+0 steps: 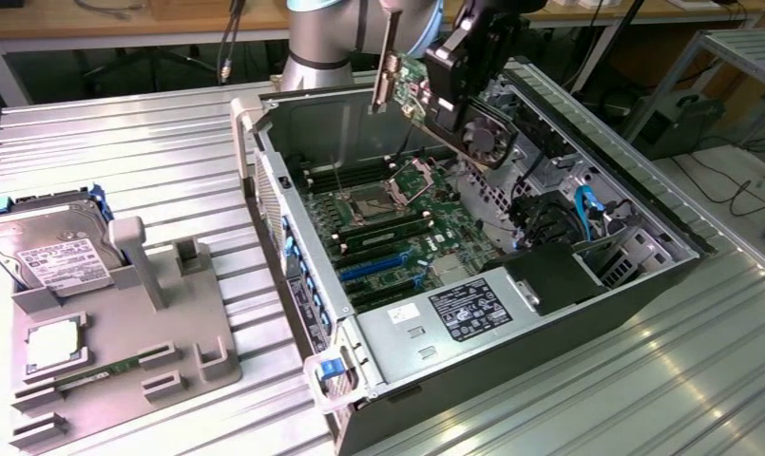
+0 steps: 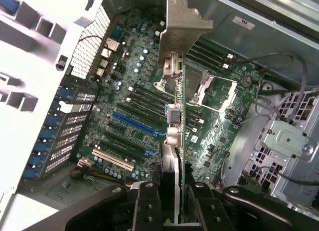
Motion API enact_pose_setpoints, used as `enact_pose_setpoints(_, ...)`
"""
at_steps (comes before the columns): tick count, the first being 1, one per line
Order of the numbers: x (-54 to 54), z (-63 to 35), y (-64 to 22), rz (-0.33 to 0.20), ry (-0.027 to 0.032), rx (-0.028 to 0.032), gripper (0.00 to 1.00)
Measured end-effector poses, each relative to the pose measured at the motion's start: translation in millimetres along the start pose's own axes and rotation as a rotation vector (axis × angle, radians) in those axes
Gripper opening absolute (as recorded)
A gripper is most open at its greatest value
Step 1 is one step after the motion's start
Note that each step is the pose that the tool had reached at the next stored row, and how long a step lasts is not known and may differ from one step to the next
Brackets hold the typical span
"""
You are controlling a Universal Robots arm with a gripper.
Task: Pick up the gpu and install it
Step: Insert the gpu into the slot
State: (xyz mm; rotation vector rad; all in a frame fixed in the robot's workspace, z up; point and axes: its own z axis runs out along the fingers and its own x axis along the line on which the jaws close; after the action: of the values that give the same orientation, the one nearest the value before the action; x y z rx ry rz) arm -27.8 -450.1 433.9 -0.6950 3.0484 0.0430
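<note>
At the top centre of the exterior view, the pincer (image 1: 452,85) clenches the graphics card (image 1: 411,81) above the open computer case (image 1: 534,366).

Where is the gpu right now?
The gpu is held in the gripper, top centre of the exterior view, hanging above the open computer case over its motherboard.
</note>
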Motion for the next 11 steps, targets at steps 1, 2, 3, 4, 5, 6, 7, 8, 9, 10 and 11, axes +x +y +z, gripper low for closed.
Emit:
enact_pose_setpoints(1, 0.0, 0.0, 0.0, -0.016, 0.0004, -0.0003, 0.27)
enact_pose_setpoints(2, 0.0, 0.0, 0.0, -0.032, 0.0008, -0.0006, 0.27)
enact_pose_setpoints(3, 0.0, 0.0, 0.0, -0.045, 0.001, -0.0009, 0.27)
enact_pose_setpoints(4, 0.0, 0.0, 0.0, -0.06, 0.0014, -0.0012, 0.27)
enact_pose_setpoints(5, 0.0, 0.0, 0.0, -0.076, 0.0017, -0.0016, 0.27)
enact_pose_setpoints(6, 0.0, 0.0, 0.0, -0.1, 0.0024, -0.002, 0.27)
enact_pose_setpoints(7, 0.0, 0.0, 0.0, -0.114, 0.0027, -0.0023, 0.27)
enact_pose_setpoints(8, 0.0, 0.0, 0.0, -0.129, 0.003, -0.0026, 0.27)
enact_pose_setpoints(9, 0.0, 0.0, -0.1, -0.155, 0.0037, -0.0031, 0.27)
enact_pose_setpoints(10, 0.0, 0.0, -0.1, -0.173, 0.0041, -0.0035, 0.27)
enact_pose_setpoints(11, 0.0, 0.0, -0.1, -0.187, 0.0044, -0.0038, 0.27)
